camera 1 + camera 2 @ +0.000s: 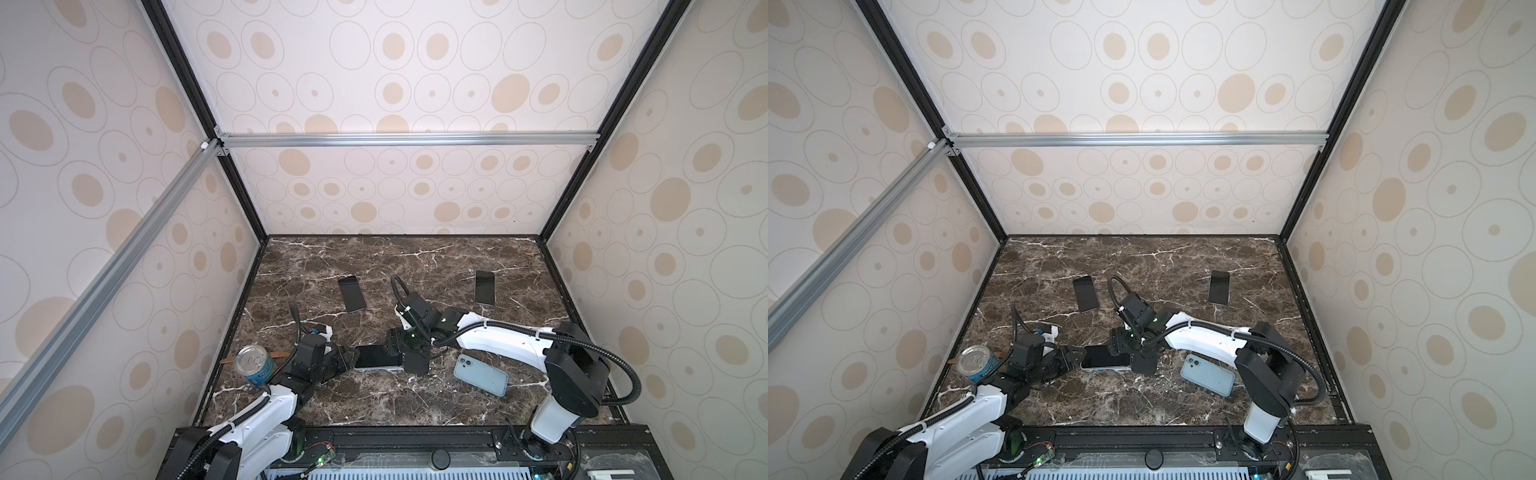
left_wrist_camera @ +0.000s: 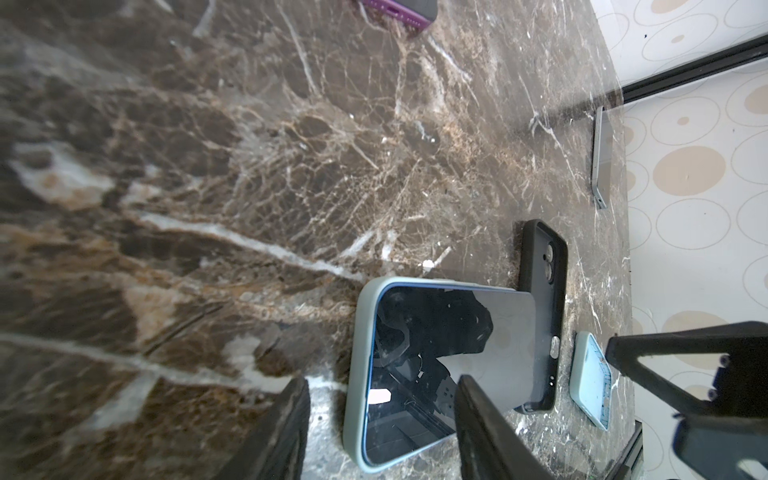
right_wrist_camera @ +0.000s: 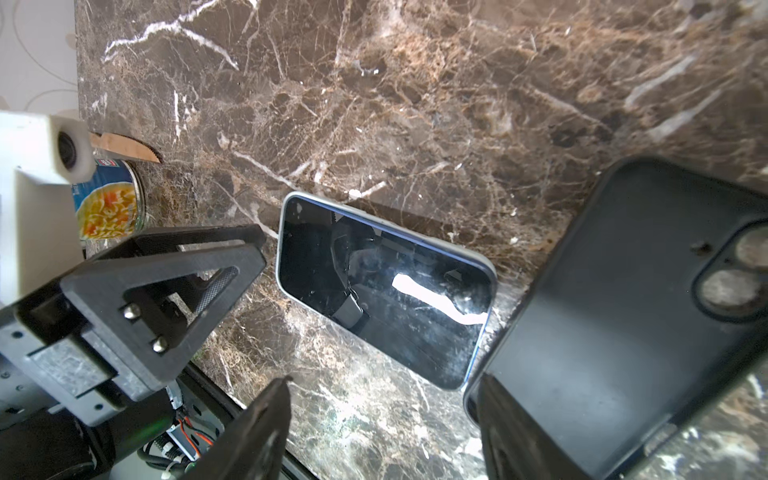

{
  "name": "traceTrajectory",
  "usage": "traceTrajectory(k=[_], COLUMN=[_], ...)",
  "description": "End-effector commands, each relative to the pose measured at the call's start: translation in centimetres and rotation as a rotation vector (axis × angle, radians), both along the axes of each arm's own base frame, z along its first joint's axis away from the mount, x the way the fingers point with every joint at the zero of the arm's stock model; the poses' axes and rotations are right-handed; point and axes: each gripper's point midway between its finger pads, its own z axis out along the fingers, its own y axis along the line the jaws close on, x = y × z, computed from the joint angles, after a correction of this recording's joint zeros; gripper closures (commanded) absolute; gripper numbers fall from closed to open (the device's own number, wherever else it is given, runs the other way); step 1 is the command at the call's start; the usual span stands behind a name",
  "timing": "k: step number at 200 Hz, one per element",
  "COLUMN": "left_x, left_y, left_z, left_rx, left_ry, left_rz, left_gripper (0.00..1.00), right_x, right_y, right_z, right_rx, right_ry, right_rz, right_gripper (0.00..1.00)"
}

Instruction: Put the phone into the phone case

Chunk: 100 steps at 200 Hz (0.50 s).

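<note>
Phone [image 1: 376, 357] lies flat, screen up, near the front middle of the table [image 1: 415, 266], between the two grippers. In the left wrist view its blue edge [image 2: 449, 353] sits inside the rim of a pale case [image 2: 358, 332] on every side that shows.

The far end of the phone meets a black case [image 2: 544, 291], which lies back up across that end. Which of the two overlaps the other cannot be told.

Left gripper [image 1: 351, 357]:
- Position: at the left end of the phone, low over the table.
- Jaws: about half apart, closed on nothing.
- In the right wrist view one finger [image 3: 187, 270] stops just beside the phone [image 3: 382, 291], with a narrow gap showing.

Right gripper [image 3: 384, 379]:
- Position: over the right end of the phone, beside the black case [image 3: 623, 311].
- Jaws: spread wide, with phone and table showing between them.
- One finger [image 3: 498, 428] stands at the edge of the black case. Contact cannot be confirmed.

Other items:
- Blue item [image 1: 481, 375], back up with its camera lenses showing, lies right of the black case and apart from it.
- Two dark phones [image 1: 351, 293] [image 1: 484, 287] lie farther back, well apart.
- Can [image 1: 254, 365] stands at the left edge, next to a wooden knife [image 3: 124, 147].
</note>
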Motion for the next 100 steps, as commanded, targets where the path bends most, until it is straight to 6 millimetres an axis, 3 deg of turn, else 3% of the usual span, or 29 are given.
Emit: traceTrajectory(k=[1, 34, 73, 100], left_x=[0.8, 0.3, 0.1, 0.1], left_y=[0.0, -0.4, -0.9, -1.0], left_z=[1.0, 0.6, 0.1, -0.2], left_rx=[0.038, 0.029, 0.013, 0.009], left_ry=[-0.034, -0.018, 0.001, 0.003], left_rz=[-0.013, -0.043, -0.068, -0.079], left_gripper=[0.44, 0.45, 0.53, 0.58], right_x=[-0.1, -0.3, -0.8, -1.0], right_y=[0.0, -0.9, -1.2, -1.0], right_z=[1.6, 1.6, -0.3, -1.8], right_rx=[-0.004, -0.026, -0.033, -0.037], right_ry=[-0.033, -0.041, -0.002, 0.024], right_rz=[0.013, 0.005, -0.007, -0.013], right_gripper=[0.28, 0.33, 0.54, 0.56])
